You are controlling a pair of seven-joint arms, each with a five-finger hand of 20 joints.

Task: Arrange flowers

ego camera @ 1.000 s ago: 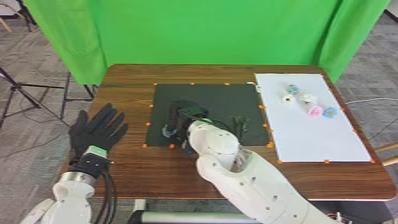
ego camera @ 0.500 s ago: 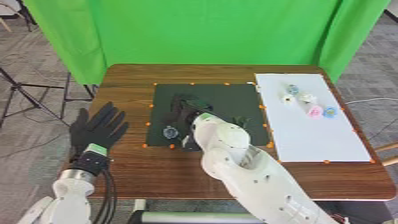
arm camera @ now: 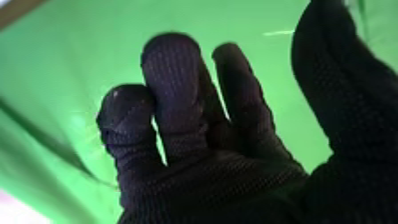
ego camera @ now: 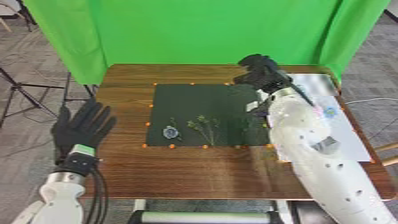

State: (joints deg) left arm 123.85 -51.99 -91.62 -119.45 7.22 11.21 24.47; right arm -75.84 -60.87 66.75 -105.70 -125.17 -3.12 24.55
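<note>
Beyond the far left part of the white sheet (ego camera: 348, 142), my right hand (ego camera: 262, 74) is raised with relaxed fingers and holds nothing. In the right wrist view, the same hand (arm camera: 200, 170) has its thumb apart from the fingers. On the dark mat (ego camera: 191, 97) lie a blue flower (ego camera: 171, 132) and, beside it, thin green sprigs (ego camera: 207, 128). Another blue flower (ego camera: 330, 111) is on the white sheet, right of my forearm; hand and forearm hide part of the sheet. My left hand (ego camera: 82, 126) hangs palm-flat with straight fingers at the table's left edge.
The brown wooden table (ego camera: 209, 175) extends in front of the mat, with orange markers along the mat's edges. A green curtain (ego camera: 209, 35) stands behind the table. My right forearm crosses the near right part of the table.
My right hand has gone from over the dark mat to the far right, revealing the green sprigs and covering part of the white sheet. My left hand has shifted slightly left.
</note>
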